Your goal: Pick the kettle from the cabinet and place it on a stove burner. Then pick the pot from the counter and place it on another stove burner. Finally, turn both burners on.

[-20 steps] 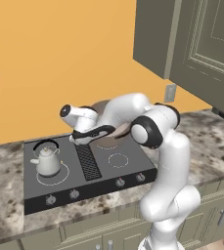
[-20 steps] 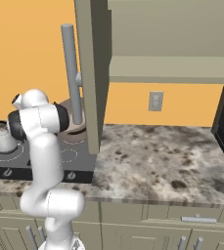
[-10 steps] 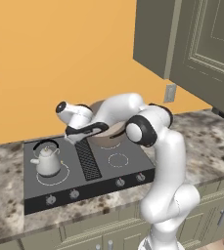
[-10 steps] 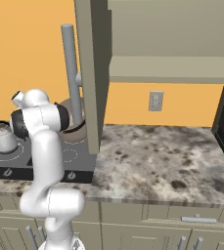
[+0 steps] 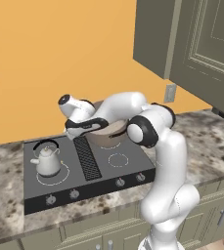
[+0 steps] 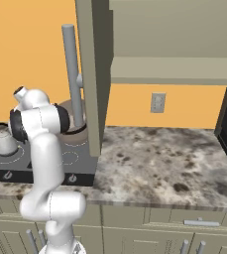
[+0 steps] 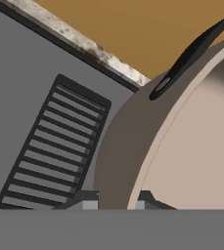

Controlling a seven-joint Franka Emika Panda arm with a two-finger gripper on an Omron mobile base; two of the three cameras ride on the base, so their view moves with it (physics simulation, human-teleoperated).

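Note:
The wide tan-grey pot [image 5: 109, 135] is at the back right of the dark cooktop [image 5: 103, 172], over the rear burner area; I cannot tell whether it rests there or hangs just above. My gripper [image 5: 90, 128] is at its left rim. In the hand view my gripper [image 7: 116, 202] is shut on the pot [image 7: 128, 146], one fingertip on each side of the wall, and a dark side handle [image 7: 191, 51] shows further along the rim. The small silver kettle [image 5: 47, 160] stands on the front left burner, also seen as the kettle [image 6: 6, 142].
A vent grille [image 5: 86, 157] runs down the cooktop's middle, and a white burner ring [image 5: 118, 159] lies bare in front of the pot. Knobs [image 5: 119, 182] line the front edge. An open cabinet door [image 6: 90, 74] hangs right of the stove, beside granite counter [image 6: 159, 163].
The hand has shifted a little left and up at the pot's rim, and the jaws are still closed on the wall. The kettle has not moved.

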